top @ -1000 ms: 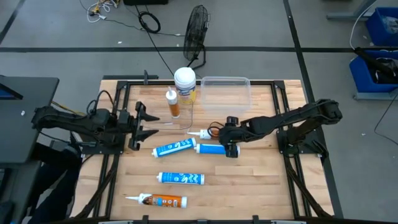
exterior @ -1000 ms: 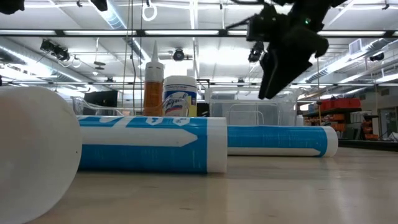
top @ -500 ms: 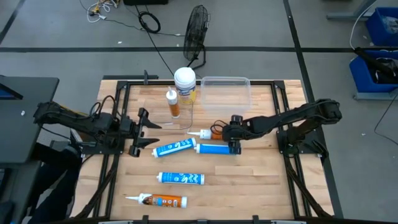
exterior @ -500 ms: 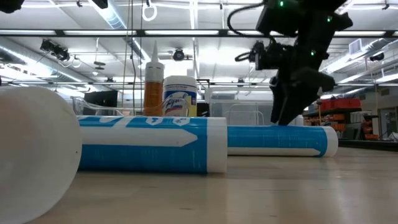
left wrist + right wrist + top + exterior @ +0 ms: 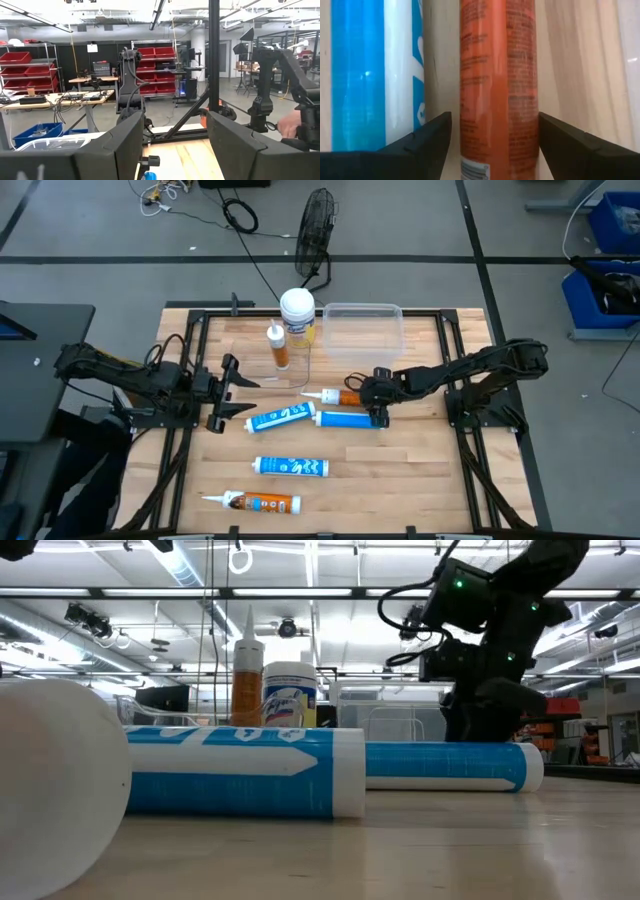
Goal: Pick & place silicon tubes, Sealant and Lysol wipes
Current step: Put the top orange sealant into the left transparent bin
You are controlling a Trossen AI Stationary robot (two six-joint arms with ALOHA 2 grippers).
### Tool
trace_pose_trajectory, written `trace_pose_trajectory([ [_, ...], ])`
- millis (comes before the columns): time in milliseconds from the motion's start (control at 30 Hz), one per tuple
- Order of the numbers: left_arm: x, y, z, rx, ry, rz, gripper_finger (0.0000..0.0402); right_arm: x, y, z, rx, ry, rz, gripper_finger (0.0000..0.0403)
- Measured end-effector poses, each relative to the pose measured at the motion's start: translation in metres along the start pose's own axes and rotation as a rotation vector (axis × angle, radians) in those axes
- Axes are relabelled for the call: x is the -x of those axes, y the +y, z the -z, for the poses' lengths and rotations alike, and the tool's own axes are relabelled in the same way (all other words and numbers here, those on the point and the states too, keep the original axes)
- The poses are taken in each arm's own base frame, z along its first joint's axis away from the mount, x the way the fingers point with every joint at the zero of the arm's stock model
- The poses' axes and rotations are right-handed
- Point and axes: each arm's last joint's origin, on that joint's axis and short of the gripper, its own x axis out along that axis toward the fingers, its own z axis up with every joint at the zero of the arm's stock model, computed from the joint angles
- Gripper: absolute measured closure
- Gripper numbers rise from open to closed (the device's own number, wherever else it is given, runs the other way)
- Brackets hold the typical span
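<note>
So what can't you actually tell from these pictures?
- High view: the right gripper covers part of the lying orange tube.
- Right wrist view: whether the fingers touch that tube; its ends are cut off.
- Low view: a blue tube hides the Lysol wipes base.

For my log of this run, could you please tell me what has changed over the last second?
The right hand came down over the lying orange tube, fingers open either side, not yet closed. The left hand slid slightly toward table centre, open. The tubes and Lysol wipes stayed put.
</note>
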Motion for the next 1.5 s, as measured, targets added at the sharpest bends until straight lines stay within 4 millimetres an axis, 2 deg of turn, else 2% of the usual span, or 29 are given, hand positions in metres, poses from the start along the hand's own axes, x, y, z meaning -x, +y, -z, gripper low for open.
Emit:
trace_pose_trajectory([
  [200, 0.000, 0.000, 0.000, 0.000, 0.001, 0.000, 0.0179, -0.003, 0.001, 0.005, -0.041, 0.003, -0.012, 0.0128],
  [400, 0.000, 0.000, 0.001, 0.005, 0.008, 0.000, 0.0179, -0.003, 0.002, 0.002, -0.043, -0.025, -0.064, 0.0199],
  [767, 0.000, 0.000, 0.001, 0.008, 0.008, 0.000, 0.0179, -0.002, 0.003, -0.002, -0.054, -0.053, -0.070, 0.0200],
  [1033, 0.000, 0.000, 0.001, 0.009, 0.007, 0.000, 0.0179, 0.006, 0.006, -0.018, -0.031, -0.115, -0.073, 0.0200],
  [1500, 0.000, 0.000, 0.001, 0.003, 0.008, 0.000, 0.0179, 0.039, 0.028, -0.060, 0.100, -0.248, -0.126, 0.0200],
])
